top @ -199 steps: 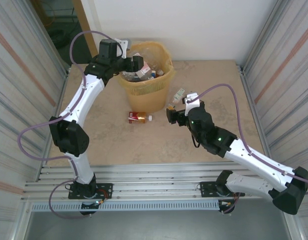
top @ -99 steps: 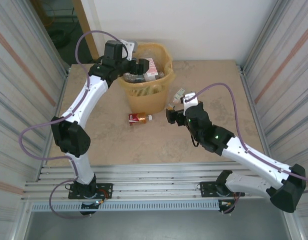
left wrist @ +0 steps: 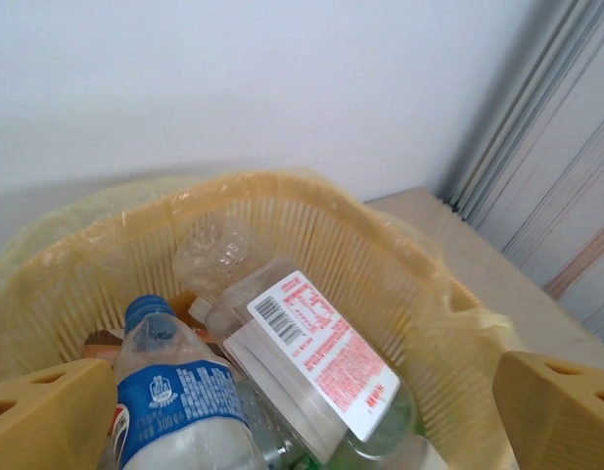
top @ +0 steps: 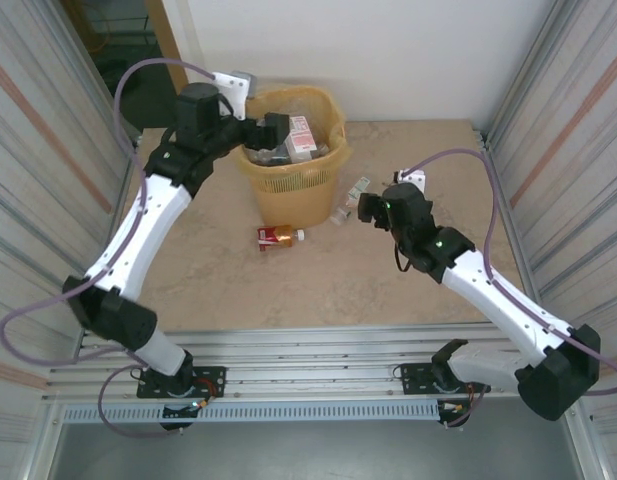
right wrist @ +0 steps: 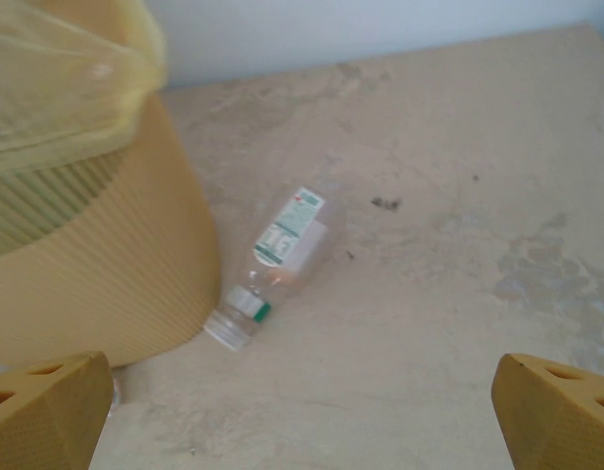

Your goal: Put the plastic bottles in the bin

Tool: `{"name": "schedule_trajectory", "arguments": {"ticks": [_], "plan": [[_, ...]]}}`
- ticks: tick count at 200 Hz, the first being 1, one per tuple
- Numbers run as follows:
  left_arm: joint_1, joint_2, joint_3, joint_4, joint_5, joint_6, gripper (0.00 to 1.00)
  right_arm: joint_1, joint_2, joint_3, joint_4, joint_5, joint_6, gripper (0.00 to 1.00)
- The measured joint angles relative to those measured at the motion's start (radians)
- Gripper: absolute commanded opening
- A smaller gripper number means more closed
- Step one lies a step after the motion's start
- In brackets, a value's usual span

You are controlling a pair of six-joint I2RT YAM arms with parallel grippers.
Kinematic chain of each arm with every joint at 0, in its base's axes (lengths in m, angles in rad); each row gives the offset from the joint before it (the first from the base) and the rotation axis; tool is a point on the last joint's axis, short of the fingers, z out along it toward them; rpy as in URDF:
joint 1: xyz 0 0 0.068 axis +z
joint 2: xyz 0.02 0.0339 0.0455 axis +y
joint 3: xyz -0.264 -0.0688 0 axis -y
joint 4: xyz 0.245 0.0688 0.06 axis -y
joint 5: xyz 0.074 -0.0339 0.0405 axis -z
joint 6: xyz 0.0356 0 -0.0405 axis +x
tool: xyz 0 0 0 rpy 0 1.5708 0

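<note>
My left gripper point(left wrist: 302, 421) gapes empty over the bin point(left wrist: 282, 188), while my right gripper point(right wrist: 302, 421) spreads wide to take the bottle point(right wrist: 282, 257) lying beside it.

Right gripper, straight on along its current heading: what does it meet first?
Most likely the small clear plastic bottle with a green-and-white label, lying on the beige table by the orange-yellow plastic bin, roughly centred ahead of the open right gripper. Depth unclear; the table might come first.
</note>
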Motion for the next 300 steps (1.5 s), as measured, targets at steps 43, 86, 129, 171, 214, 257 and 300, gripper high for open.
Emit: {"name": "schedule_trajectory", "arguments": {"ticks": [43,86,129,171,214,257,300], "plan": [[-0.005,-0.260,-0.299,0.136,-0.070,-0.023,0.99,-0.109,0.126,0.061,-0.058,-0.126,0.072,0.98],[-0.005,-0.468,-0.583,0.195,-0.169,-0.085,0.99,-0.160,0.276,0.139,-0.069,-0.237,0.098,1.00],[0.005,-0.612,-0.770,0.204,-0.248,-0.169,0.99,-0.185,0.447,0.224,-0.048,-0.320,0.118,0.94],[0.026,-0.646,-0.828,0.203,-0.276,-0.216,0.99,-0.208,0.584,0.273,-0.009,-0.370,0.150,0.93],[0.026,-0.631,-0.828,0.207,-0.274,-0.238,0.99,-0.215,0.689,0.316,0.033,-0.399,0.173,0.98],[0.026,-0.590,-0.828,0.230,-0.257,-0.256,0.99,-0.215,0.782,0.402,0.041,-0.399,0.174,0.99],[0.029,-0.562,-0.828,0.235,-0.241,-0.260,0.99,-0.216,0.883,0.472,0.040,-0.399,0.173,0.97]]}}
